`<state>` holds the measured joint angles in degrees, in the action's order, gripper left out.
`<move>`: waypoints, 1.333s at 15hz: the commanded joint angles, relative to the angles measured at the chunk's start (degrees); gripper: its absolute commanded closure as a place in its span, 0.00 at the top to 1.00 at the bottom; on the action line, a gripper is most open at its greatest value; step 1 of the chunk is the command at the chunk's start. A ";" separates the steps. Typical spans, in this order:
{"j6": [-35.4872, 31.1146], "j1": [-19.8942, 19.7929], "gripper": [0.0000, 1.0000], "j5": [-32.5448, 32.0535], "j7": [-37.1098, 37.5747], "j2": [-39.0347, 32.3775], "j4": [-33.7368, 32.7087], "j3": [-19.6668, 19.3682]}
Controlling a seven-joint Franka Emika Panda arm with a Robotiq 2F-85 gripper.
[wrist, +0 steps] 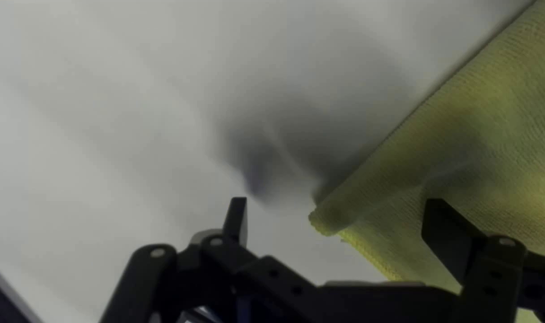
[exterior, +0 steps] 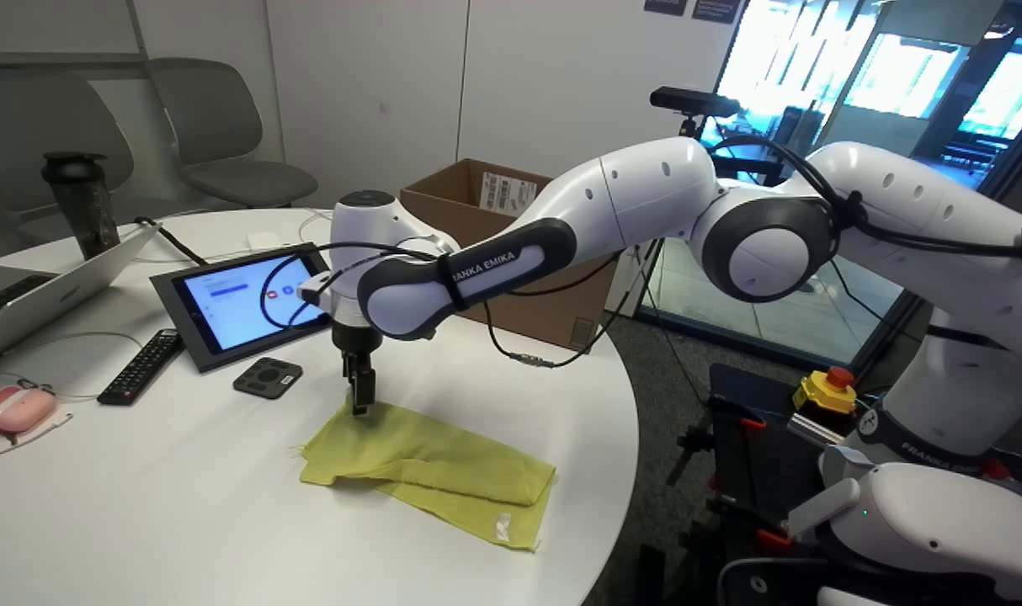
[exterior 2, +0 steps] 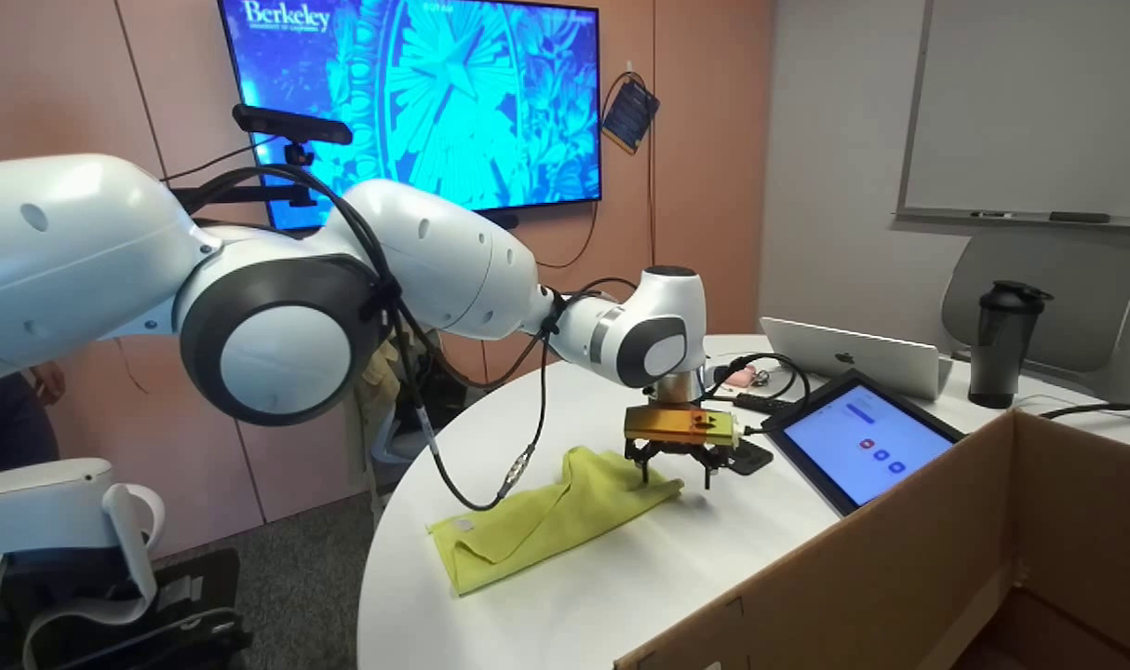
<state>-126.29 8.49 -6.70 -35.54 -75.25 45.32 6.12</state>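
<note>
A yellow-green cloth [exterior: 444,459] lies folded over on the white round table [exterior: 183,513]. It also shows in an exterior view [exterior 2: 546,526] and fills the right side of the wrist view [wrist: 492,116]. My gripper [exterior: 360,409] points down over the cloth's far end. In an exterior view, its fingers [exterior 2: 677,480] are spread apart near a cloth corner. In the wrist view, the open fingers [wrist: 336,200] have the folded corner between them. One finger is over the cloth and one over bare table. Nothing is held. Whether a fingertip touches the cloth cannot be told.
A cardboard box [exterior 2: 835,549] stands at the table edge. A tablet in a dark frame [exterior: 233,303] and a small black square device [exterior: 268,378] are near the gripper. A remote [exterior: 141,368], laptop [exterior: 73,290], pink case [exterior: 23,410] and dark bottle [exterior: 82,202] are farther off.
</note>
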 commanded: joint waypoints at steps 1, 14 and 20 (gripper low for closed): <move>3.35 0.87 1.00 -0.50 2.06 -3.68 -6.69 -0.68; 4.80 0.50 0.08 0.97 10.24 -3.76 -7.73 -0.23; 5.13 -2.10 0.01 2.21 6.75 0.84 -3.23 2.53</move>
<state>-121.77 8.01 -5.97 -26.43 -77.53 39.79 6.75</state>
